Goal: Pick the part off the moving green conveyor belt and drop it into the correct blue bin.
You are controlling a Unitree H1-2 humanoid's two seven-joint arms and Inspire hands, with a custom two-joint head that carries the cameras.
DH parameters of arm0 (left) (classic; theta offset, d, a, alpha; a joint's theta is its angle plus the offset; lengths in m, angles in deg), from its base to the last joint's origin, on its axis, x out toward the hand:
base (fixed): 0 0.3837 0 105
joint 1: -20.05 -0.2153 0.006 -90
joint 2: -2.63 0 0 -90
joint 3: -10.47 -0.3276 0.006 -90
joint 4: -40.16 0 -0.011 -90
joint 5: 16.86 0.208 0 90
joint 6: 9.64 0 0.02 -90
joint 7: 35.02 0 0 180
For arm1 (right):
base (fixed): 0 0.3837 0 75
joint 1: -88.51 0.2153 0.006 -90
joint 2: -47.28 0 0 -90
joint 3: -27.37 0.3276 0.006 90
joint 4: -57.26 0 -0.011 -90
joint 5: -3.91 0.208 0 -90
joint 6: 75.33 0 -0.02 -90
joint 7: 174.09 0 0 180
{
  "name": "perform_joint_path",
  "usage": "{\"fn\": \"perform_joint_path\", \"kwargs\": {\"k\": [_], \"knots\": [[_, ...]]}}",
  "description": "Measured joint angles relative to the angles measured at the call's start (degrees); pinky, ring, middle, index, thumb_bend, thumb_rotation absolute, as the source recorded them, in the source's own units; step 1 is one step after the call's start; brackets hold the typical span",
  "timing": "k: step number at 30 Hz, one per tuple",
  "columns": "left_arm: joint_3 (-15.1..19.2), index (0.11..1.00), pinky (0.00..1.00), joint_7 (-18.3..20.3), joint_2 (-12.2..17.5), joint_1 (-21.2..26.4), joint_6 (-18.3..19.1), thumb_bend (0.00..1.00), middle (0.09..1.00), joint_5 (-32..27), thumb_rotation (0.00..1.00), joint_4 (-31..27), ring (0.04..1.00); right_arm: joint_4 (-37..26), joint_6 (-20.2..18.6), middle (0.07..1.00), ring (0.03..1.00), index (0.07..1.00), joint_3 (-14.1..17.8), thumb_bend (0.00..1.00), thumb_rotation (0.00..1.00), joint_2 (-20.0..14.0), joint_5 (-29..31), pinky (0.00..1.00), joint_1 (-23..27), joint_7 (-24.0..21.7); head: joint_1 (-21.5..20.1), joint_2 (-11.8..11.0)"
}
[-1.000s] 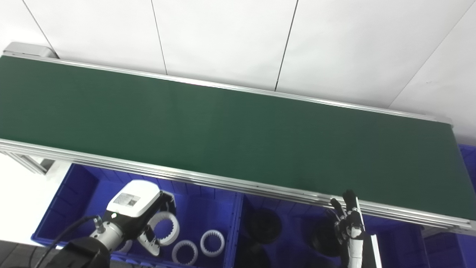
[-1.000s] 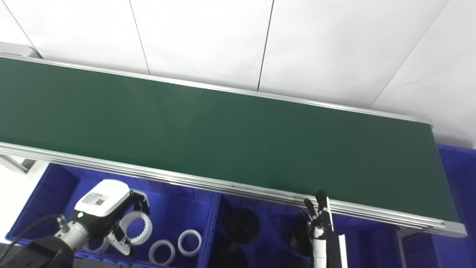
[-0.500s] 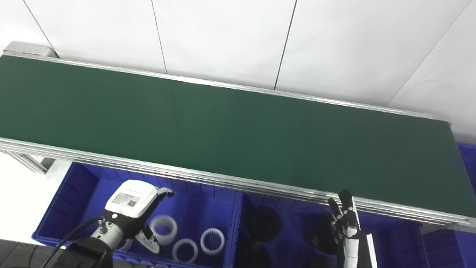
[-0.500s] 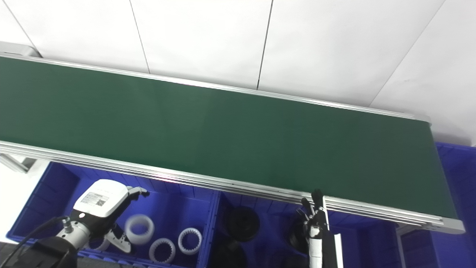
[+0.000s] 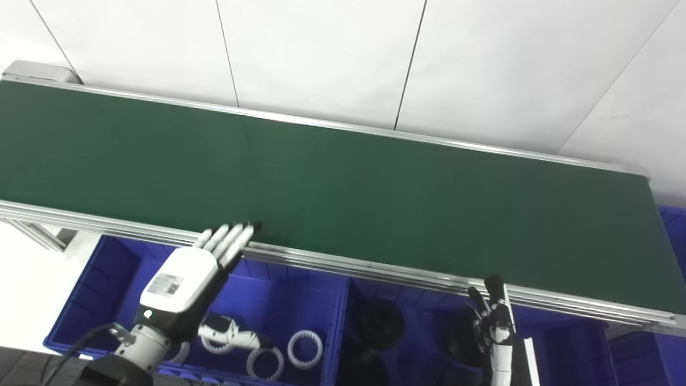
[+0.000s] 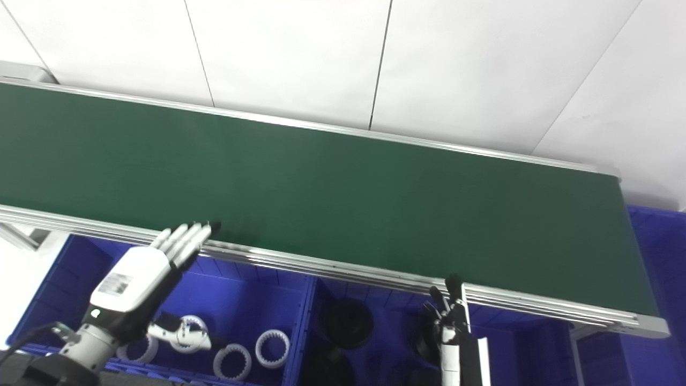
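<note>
The green conveyor belt (image 5: 343, 182) runs across the view with no part on it. My left hand (image 5: 185, 279) is open and empty, fingers stretched out over the belt's near rail, thumb hanging above the left blue bin (image 5: 107, 279). Several white toothed rings (image 5: 305, 348) lie in that bin; one ring (image 6: 187, 327) sits just under the thumb. My right hand (image 5: 493, 327) is held level, pointing forward, fingertips over the belt's near rail, fingers apart, holding nothing, over the middle blue bin (image 5: 423, 311) of black round parts (image 5: 381, 324).
The belt's aluminium rail (image 5: 375, 268) overhangs the bins' far side. Another blue bin (image 5: 672, 225) stands past the belt's right end. A white panelled wall (image 5: 321, 53) rises behind the belt.
My left hand let go of the white ring, which fell into the left bin. The hand then opened fully and rose toward the belt's edge. The right hand stayed almost still.
</note>
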Motion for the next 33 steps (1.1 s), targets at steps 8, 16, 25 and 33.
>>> {"fn": "perform_joint_path", "kwargs": {"k": [8,16,25,33], "knots": [[0.9,1.000,1.00,6.1,-3.4,-0.6,2.6,0.82,1.000,-32.0,0.83,1.9,1.000,1.6,0.0,1.000,0.989,1.000,-0.9,0.79,1.00,0.8,-5.2,0.99,0.1,1.8,-10.7,-0.4],[3.6,1.000,1.00,7.1,-9.3,1.7,2.6,0.84,1.000,-50.3,0.75,9.2,1.000,1.7,0.0,1.000,1.000,1.000,-4.3,0.80,1.00,6.3,-13.6,1.00,0.4,5.9,-18.3,-0.6],[5.2,1.000,1.00,8.4,-6.8,2.2,2.5,0.87,1.000,-49.4,0.79,11.5,1.000,3.4,-0.1,1.000,0.999,1.000,-4.7,0.79,1.00,6.8,-15.6,1.00,1.4,8.9,-23.8,0.7],[7.5,1.000,1.00,3.2,-9.6,2.1,0.0,0.90,1.000,-42.4,0.83,11.9,1.000,3.0,-0.4,1.000,1.000,1.000,-4.7,0.80,1.00,6.7,-14.8,1.00,2.1,9.3,-19.2,1.6]]}}
